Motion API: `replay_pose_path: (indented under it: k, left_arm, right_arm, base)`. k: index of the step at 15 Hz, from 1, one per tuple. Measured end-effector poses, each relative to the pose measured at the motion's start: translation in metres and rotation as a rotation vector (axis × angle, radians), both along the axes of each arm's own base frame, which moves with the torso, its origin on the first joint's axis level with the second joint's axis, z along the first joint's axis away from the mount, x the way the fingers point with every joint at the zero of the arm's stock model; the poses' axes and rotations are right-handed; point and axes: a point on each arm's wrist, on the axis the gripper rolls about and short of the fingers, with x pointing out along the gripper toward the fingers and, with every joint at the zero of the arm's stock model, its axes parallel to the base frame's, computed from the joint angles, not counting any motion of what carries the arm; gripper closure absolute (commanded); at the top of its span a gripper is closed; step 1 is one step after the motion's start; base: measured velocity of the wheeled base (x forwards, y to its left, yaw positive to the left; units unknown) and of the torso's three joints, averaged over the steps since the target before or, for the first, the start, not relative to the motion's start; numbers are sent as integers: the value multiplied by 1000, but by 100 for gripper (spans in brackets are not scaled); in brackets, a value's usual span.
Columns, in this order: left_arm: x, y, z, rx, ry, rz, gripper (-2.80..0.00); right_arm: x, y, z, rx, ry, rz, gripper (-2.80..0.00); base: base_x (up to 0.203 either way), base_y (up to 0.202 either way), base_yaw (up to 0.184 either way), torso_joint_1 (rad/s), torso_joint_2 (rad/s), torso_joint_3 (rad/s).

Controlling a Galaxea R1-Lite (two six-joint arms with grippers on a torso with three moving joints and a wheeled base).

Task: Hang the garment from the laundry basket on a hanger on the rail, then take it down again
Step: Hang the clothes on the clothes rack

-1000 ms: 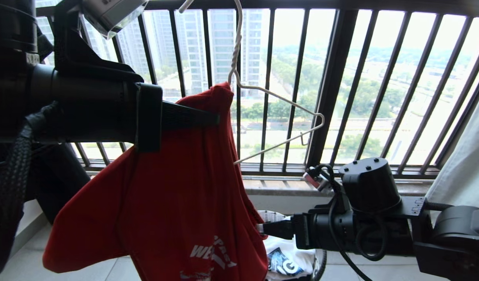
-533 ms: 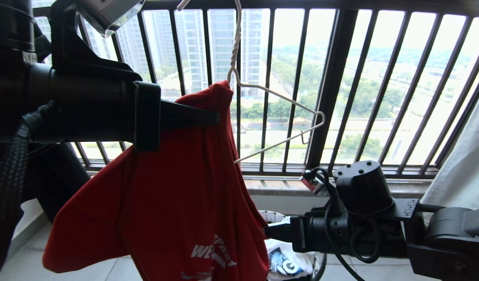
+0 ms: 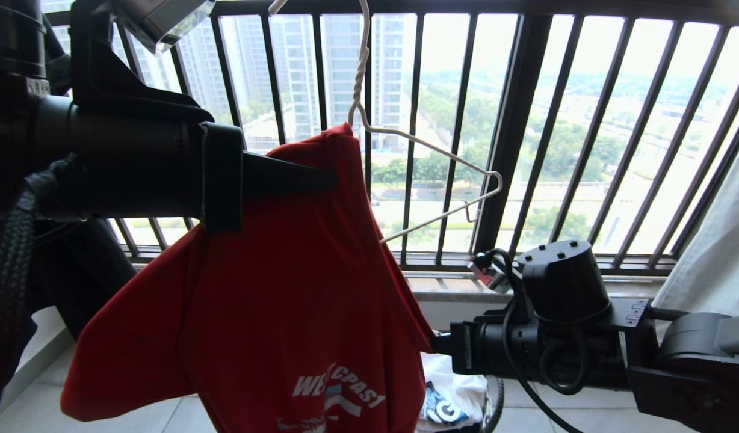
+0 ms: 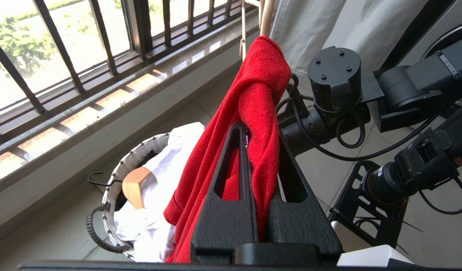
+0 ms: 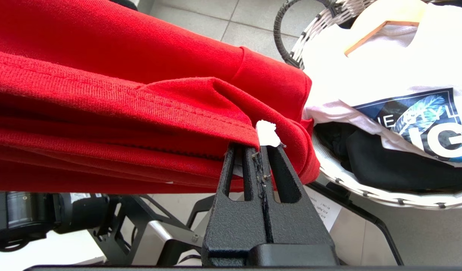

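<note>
Now right claw (image 5: 259, 150) clamped on garment (image 3: 297, 288) collar (was apart); left claw (image 4: 259, 131) still pinching collar.

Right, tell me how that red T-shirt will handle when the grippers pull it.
The red T-shirt is probably floppy: it drapes in folds off the white wire hanger. Likely light, since the thin hanger holds shape. It may stretch or bunch where the right gripper pinches its collar.

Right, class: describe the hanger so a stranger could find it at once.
Start at the dark barred window railing. Before it hangs the hanger, its left half under the garment. It is thin white wire, unlike the thick wooden hanger in the laundry basket.
</note>
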Motion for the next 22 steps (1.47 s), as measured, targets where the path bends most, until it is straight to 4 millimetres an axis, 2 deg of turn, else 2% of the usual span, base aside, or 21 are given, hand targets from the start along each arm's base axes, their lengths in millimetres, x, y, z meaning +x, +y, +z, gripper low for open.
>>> replay_pose_path:
  k: [3, 11, 14, 22]
  left_arm:
    - [0, 0, -1, -8, -6, -2, 0]
    - [-6, -9, -10, 7, 17, -55, 0]
    - [-8, -13, -21, 34, 40, -75, 0]
    - [-15, -16, -24, 24, 20, -110, 0]
  right_arm:
    - [10, -11, 4, 3, -16, -57, 0]
    - [39, -62, 31, -50, -75, -210, 0]
    - [44, -75, 38, -79, -59, -242, 0]
    - [54, -101, 55, -123, -25, -313, 0]
  base:
    - [0, 0, 0, 0, 0, 0]
    - [0, 0, 0, 0, 0, 0]
    - [0, 0, 0, 0, 0, 0]
    - [0, 0, 0, 0, 0, 0]
